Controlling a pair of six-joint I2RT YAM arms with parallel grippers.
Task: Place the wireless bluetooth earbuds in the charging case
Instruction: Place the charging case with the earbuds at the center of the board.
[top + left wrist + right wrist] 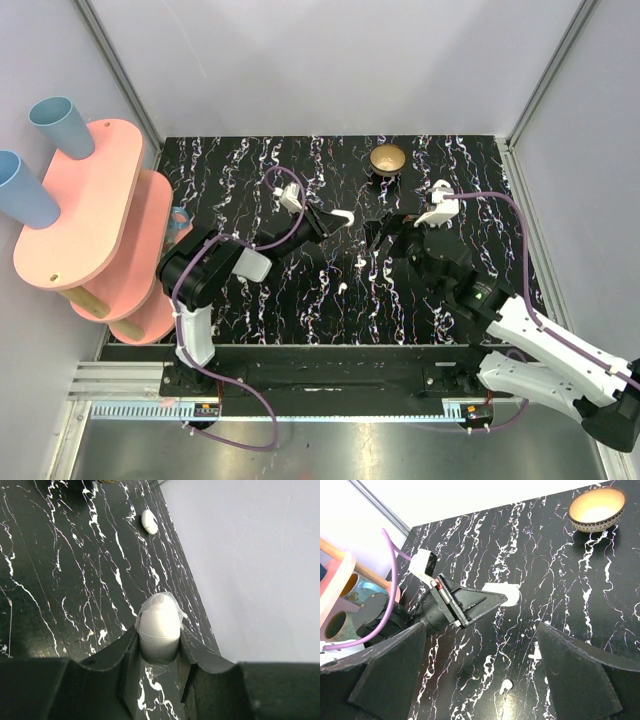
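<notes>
Black veined tabletop [250, 300]: one pink shelf [90, 200] stands at its left with two blue cups [55, 125], and one gold dish [388, 158] sits at the back. My right claw [480, 665] gapes wide and empty. It faces my left claw [159, 641], clamped on the one charging case [159, 622] near mid-tabletop. Two earbuds lie loose near both claws. A white oval [149, 521] sits by the wall edge.

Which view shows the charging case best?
Left wrist: the charging case sits large and central, clamped in the left gripper. Top external shows only a small white sliver; right wrist, a white patch at that gripper's tip.
</notes>
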